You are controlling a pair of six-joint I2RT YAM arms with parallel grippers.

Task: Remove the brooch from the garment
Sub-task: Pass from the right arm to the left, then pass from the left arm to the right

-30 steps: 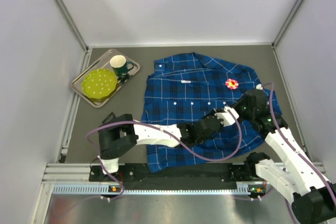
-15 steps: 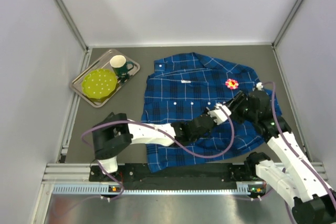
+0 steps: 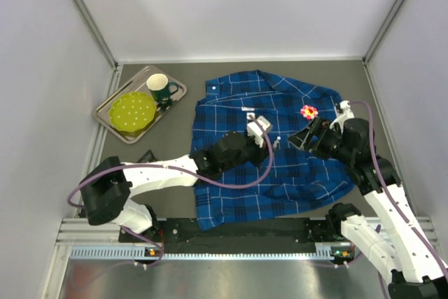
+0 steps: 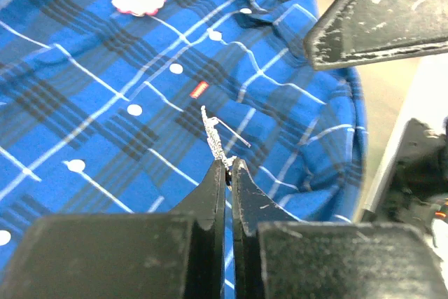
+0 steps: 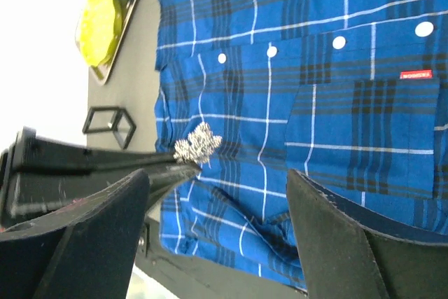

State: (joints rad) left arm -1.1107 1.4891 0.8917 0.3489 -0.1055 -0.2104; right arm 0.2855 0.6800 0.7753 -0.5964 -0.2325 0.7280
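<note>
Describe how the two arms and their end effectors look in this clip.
Both arms, the left arm and right arm, have white link shells with black joints, and a thin purple cable loops alongside each. The left end effector has flat black fingers tapering to thin tips; the right end effector has broad black fingers with scuffed edges.

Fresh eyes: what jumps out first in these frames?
The big blue plaid shirt spread out at centre-right, with a pink flower on its far right side. Over its middle, the left gripper is shut on a small silvery brooch, the right gripper open beside it.
</note>
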